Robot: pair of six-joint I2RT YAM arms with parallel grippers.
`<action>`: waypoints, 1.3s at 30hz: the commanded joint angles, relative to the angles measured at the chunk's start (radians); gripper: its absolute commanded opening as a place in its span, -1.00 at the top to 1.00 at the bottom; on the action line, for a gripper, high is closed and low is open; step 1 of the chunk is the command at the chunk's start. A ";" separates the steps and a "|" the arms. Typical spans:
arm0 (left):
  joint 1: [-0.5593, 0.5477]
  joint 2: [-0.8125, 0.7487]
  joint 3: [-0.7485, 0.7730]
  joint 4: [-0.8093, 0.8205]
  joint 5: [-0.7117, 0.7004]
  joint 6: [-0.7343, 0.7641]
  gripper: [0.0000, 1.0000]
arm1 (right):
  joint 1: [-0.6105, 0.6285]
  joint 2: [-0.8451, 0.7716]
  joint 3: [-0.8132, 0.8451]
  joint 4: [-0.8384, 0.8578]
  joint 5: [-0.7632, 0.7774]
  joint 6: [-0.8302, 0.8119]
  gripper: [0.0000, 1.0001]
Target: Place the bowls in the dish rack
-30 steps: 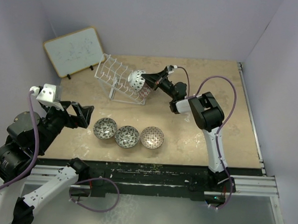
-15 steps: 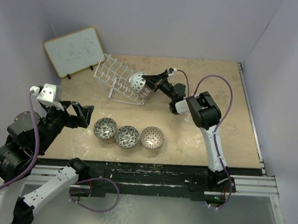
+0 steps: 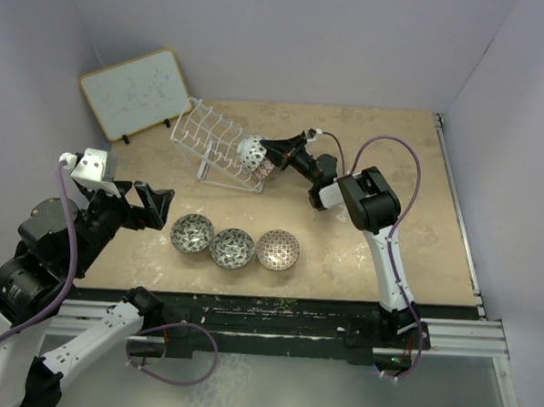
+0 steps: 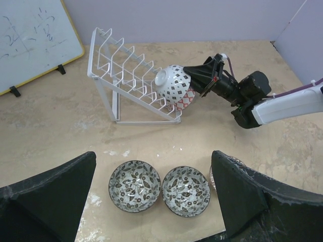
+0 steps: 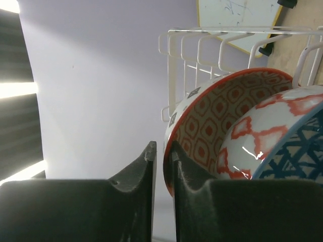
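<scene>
The left arm (image 3: 60, 243) and right arm (image 3: 392, 264) pair white tubular links with bulky black joints. A purple cable (image 3: 417, 179) loops along each. The left gripper (image 3: 165, 209) and right gripper (image 3: 267, 150) are black, with wedge-shaped fingers. A white block (image 3: 93, 167) caps the left wrist.

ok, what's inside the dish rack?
Two bowls on edge at the dish rack's low end: a red-lined bowl, the right gripper at its rim, and a blue-lined bowl against it. The prongs under them are covered.

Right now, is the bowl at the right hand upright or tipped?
Tipped: the white patterned bowl leans on edge in the dish rack, its foot pointing sideways.
</scene>
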 commanded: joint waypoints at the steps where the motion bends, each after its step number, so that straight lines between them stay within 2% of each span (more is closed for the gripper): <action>1: 0.004 0.012 -0.013 0.054 0.003 0.005 -0.98 | 0.007 -0.024 0.020 0.374 -0.007 0.018 0.53; 6: 0.004 0.012 -0.016 0.058 0.006 0.002 -0.98 | 0.006 -0.020 0.007 0.374 -0.007 0.022 0.11; 26: 0.004 0.004 -0.022 0.069 0.023 -0.022 -0.98 | -0.037 -0.046 -0.138 0.369 -0.083 0.038 0.00; 39: 0.004 -0.007 -0.020 0.068 0.028 -0.029 -0.98 | -0.050 -0.120 -0.167 0.352 -0.118 0.041 -0.01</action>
